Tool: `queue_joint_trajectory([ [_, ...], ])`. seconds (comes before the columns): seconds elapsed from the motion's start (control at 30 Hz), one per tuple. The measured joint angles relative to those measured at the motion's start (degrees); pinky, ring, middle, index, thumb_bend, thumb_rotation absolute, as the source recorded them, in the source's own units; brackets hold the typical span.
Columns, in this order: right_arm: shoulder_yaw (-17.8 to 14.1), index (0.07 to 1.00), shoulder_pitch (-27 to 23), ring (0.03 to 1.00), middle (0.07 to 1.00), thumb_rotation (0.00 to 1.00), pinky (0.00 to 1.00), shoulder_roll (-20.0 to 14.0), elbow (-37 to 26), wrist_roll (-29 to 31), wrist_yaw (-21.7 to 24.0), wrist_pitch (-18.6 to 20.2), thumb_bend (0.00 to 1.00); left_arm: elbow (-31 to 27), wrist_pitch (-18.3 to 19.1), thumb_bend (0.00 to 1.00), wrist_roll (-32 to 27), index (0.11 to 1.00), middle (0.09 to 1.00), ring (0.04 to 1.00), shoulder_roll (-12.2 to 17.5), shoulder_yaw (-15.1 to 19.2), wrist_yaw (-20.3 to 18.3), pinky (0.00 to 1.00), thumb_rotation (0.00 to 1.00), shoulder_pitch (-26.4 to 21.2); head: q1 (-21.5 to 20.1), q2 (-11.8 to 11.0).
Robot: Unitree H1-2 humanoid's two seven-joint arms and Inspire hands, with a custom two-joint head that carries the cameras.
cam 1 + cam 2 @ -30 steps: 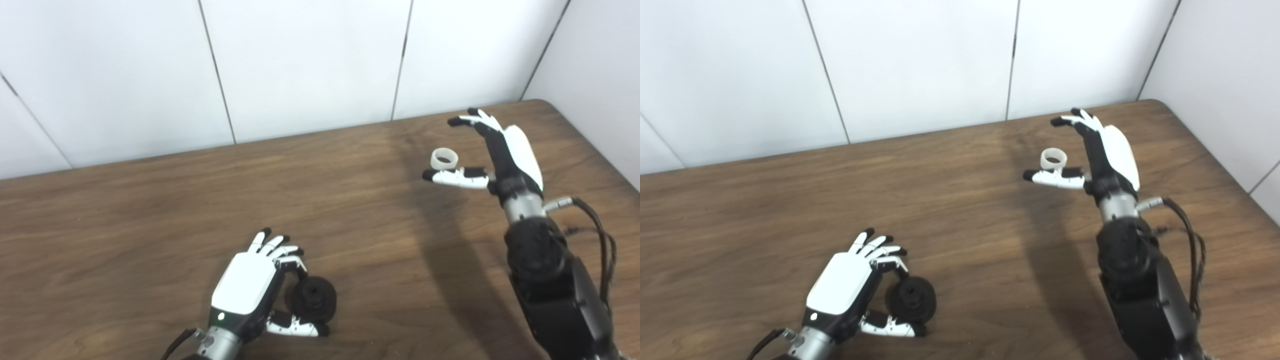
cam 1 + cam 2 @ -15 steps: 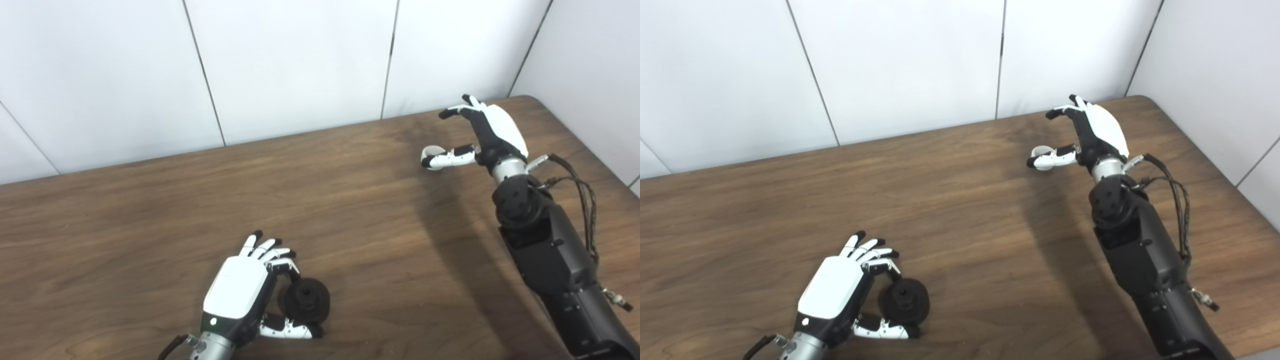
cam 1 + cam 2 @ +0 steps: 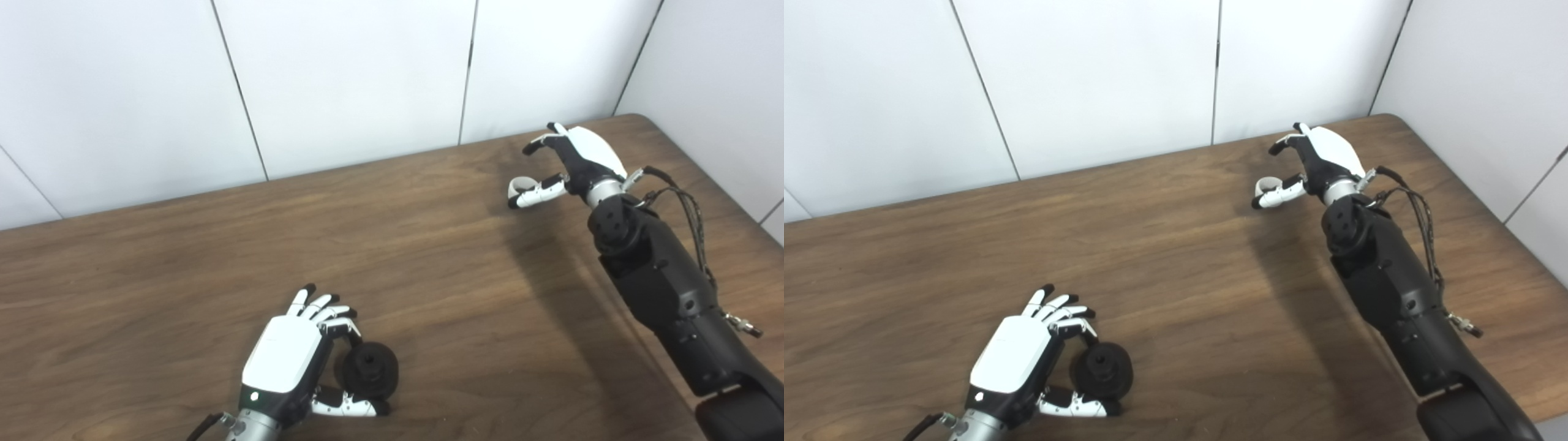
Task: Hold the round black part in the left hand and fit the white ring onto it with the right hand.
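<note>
At the near edge of the desk [image 3: 184, 257], the left hand [image 3: 283, 361] lies knuckles up, white back plate facing the cameras, fingers [image 3: 318, 306] curled over the top of the round black part [image 3: 369, 378] and thumb [image 3: 343, 406] tucked under its near side. Hand is grasping that part: finger above and thumb below are both in contact with it. The part looks like a thick black disc with a raised hub and a small hole in the middle, face turned up and a bit to the right. Whether it rests on the wood or is lifted just clear, can't tell.

Far right of the desk, near the back corner, the right hand [image 3: 572, 160] is reaching out from a long black forearm [image 3: 658, 285] with loose cables running beside the wrist. Hand is released, holding nothing: fingers spread and arched up and away, thumb [image 3: 531, 194] stretched left and low. The white ring [image 3: 522, 183] lies on the wood just behind the thumb, partly hidden by it; contact between thumb and ring is unclear. Ring and black part are well apart, at opposite ends of the desk. White panelled walls [image 3: 355, 79] behind and to the right.
</note>
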Motion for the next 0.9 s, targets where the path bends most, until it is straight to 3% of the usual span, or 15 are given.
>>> queue_joint_trajectory([
  [0.53,1.1,0.721,-2.0,1.0,0.944,0.3,1.0,-0.1,4.8,-4.4,4.7,0.0,0.9,-0.4,0.0,0.52,0.0,0.484,0.776,0.888,0.2,0.2,-0.4,1.0,0.05,0.1,0.3,0.2],
  [0.9,1.1,0.708,-3.0,1.0,0.949,0.32,1.0,0.0,6.6,-4.6,5.0,0.0,0.89,-0.6,0.1,0.52,0.0,0.484,0.777,0.888,0.2,0.3,-0.4,1.0,0.05,0.5,0.6,0.3],
])
